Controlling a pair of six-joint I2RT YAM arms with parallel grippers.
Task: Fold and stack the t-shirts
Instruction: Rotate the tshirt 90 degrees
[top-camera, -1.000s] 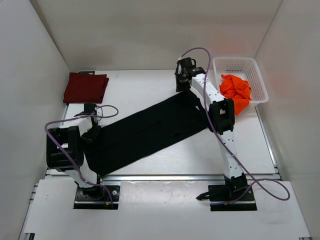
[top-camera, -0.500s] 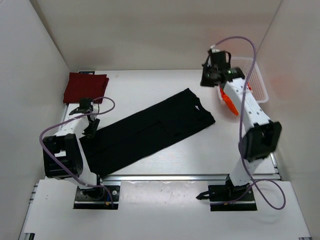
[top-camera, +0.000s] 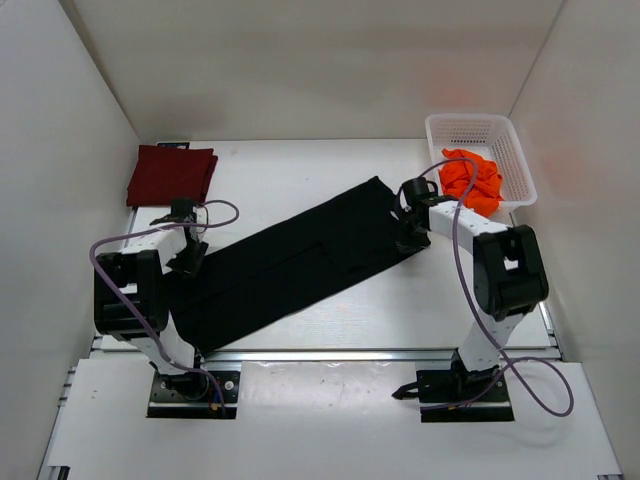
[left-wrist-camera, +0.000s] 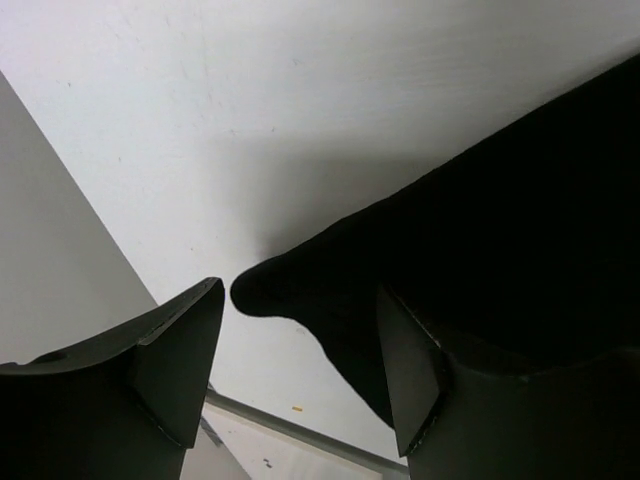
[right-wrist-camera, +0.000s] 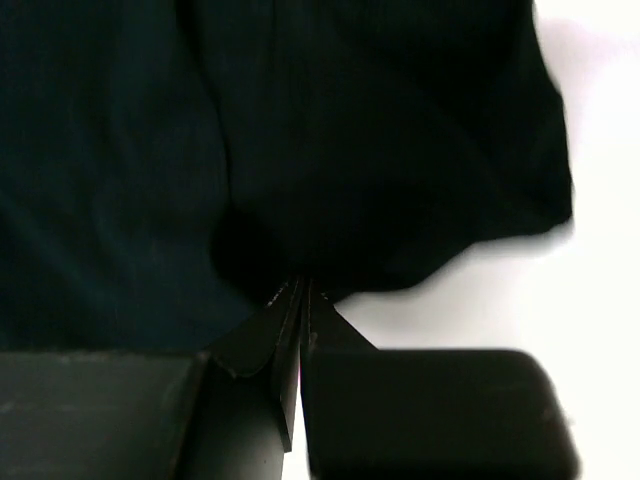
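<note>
The black t-shirt (top-camera: 300, 265), folded into a long strip, lies slantwise across the table. My left gripper (top-camera: 187, 255) is open at its near left end. In the left wrist view a rounded corner of the shirt (left-wrist-camera: 520, 220) lies between the spread fingers (left-wrist-camera: 180, 350). My right gripper (top-camera: 412, 235) is low at the strip's far right end. There its tips (right-wrist-camera: 303, 285) are pressed together on the bunched edge of the black cloth (right-wrist-camera: 300, 120). The maroon t-shirt (top-camera: 170, 175) lies folded at the back left. The orange t-shirt (top-camera: 472, 180) sits crumpled in the basket.
The white mesh basket (top-camera: 515, 150) stands at the back right corner, against the right wall. White walls enclose the table on three sides. A metal rail (top-camera: 330, 355) runs along the near edge in front of the arm bases.
The right arm swung up toward the basket, then came back down to the strip's right end with its gripper closing. The left gripper shifted slightly at the left end and stayed open.
</note>
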